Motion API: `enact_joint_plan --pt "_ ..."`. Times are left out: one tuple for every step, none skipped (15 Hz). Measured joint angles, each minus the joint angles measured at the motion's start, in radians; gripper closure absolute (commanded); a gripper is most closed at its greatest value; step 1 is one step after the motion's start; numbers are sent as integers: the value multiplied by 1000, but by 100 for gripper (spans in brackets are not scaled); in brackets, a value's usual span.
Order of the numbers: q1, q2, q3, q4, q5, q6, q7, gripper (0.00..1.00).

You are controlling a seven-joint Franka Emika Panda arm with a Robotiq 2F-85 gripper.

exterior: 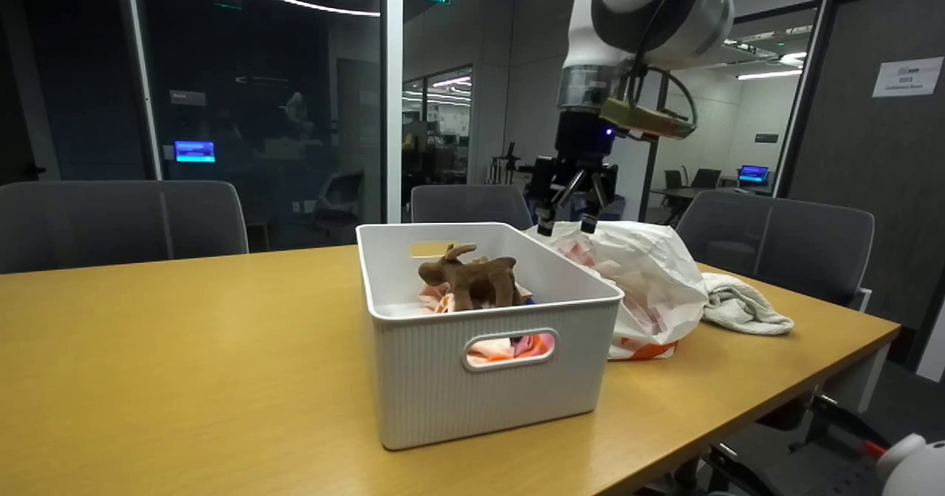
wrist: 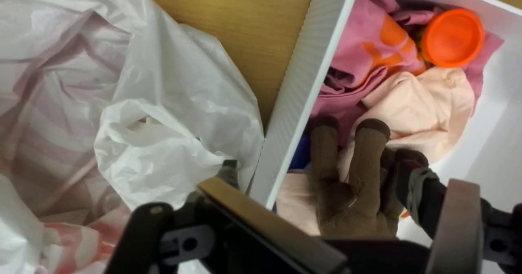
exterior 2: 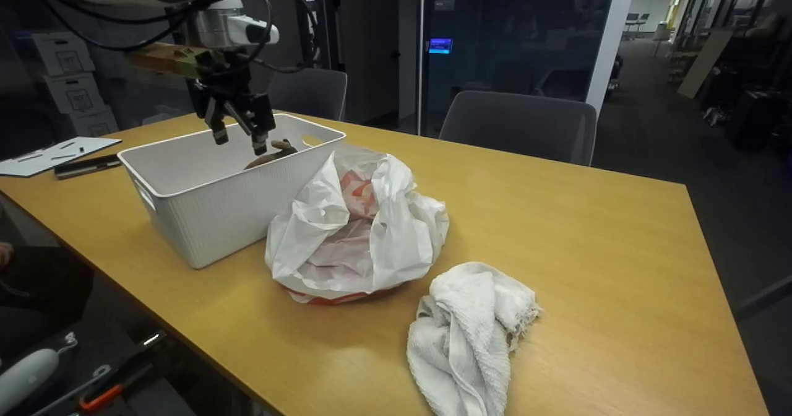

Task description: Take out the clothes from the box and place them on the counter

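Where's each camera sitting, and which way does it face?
An exterior view: off a handle end of the box, facing it; arm and gripper show.
An exterior view: near the towel, facing bag and box; arm and gripper show.
Wrist view: on the arm, looking down at bag, box and clothes; gripper fingers show.
Both exterior views share box, bag, towel and arm.

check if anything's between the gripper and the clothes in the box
Yes: the brown stuffed animal lies on the clothes, a round orange object sits over them, and the wrist view shows the box wall running below the gripper.
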Motion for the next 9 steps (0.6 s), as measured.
enact_joint_plan --pt "4 47 12 35 -57 0 7 0" --pt "7 92 19 73 -112 0 14 0" --pt "12 138 20 116 -173 0 21 0" --pt "15 178 19 158 -231 -2 29 0" --pt "18 218 16 202 -279 -6 36 0" --pt "22 253 11 241 -305 -11 37 0" --pt "26 288 7 278 -309 -12 37 0" --pt "31 322 3 312 -309 -13 36 0" --pt "37 351 3 341 -303 -13 36 0"
